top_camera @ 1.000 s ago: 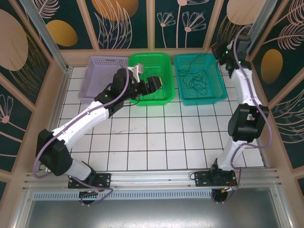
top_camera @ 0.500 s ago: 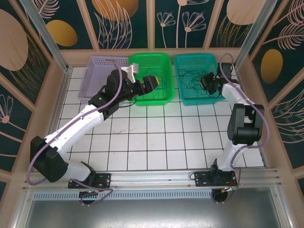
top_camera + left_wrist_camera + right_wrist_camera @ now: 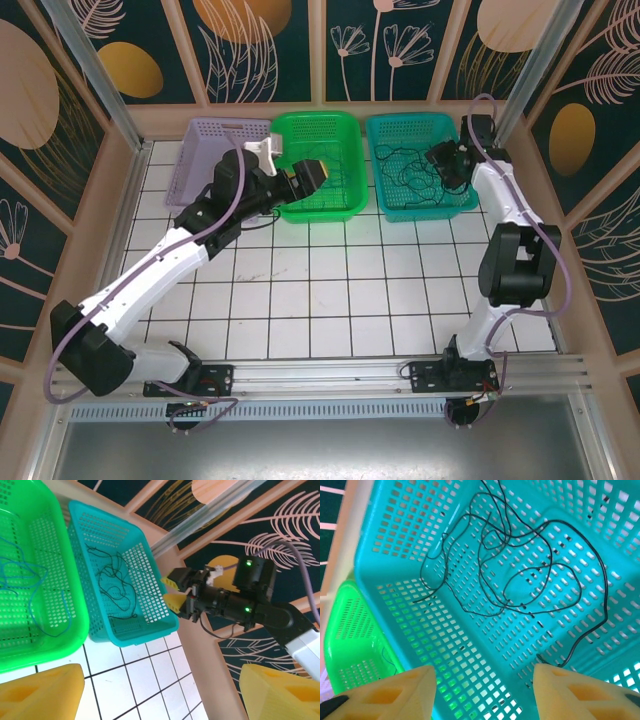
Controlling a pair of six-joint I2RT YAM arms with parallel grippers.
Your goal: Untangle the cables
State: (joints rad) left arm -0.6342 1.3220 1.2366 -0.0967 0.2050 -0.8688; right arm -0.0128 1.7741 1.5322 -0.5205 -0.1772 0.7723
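Note:
A black cable (image 3: 412,170) lies in loose loops on the floor of the teal basket (image 3: 415,211). My right gripper (image 3: 441,160) hovers just above that basket's right side, open, with nothing between its yellow fingers (image 3: 385,692). In the right wrist view the black cable (image 3: 492,537) spreads out ahead of the right gripper (image 3: 482,692), one end close by the right finger. A thin blue cable (image 3: 32,607) lies in the green basket (image 3: 80,625). My left gripper (image 3: 305,175) hangs open over the green basket (image 3: 315,120). The left wrist view has the left gripper (image 3: 160,695) empty over white tiles.
A purple basket (image 3: 205,150) stands left of the green one, all three in a row at the back. Wooden walls and a metal post (image 3: 520,70) close in behind the right arm. White gridded tabletop (image 3: 350,290) stretches in front of the baskets.
My right arm has come down from high by the back post to the teal basket, and its jaws have opened. The left arm has drawn slightly left.

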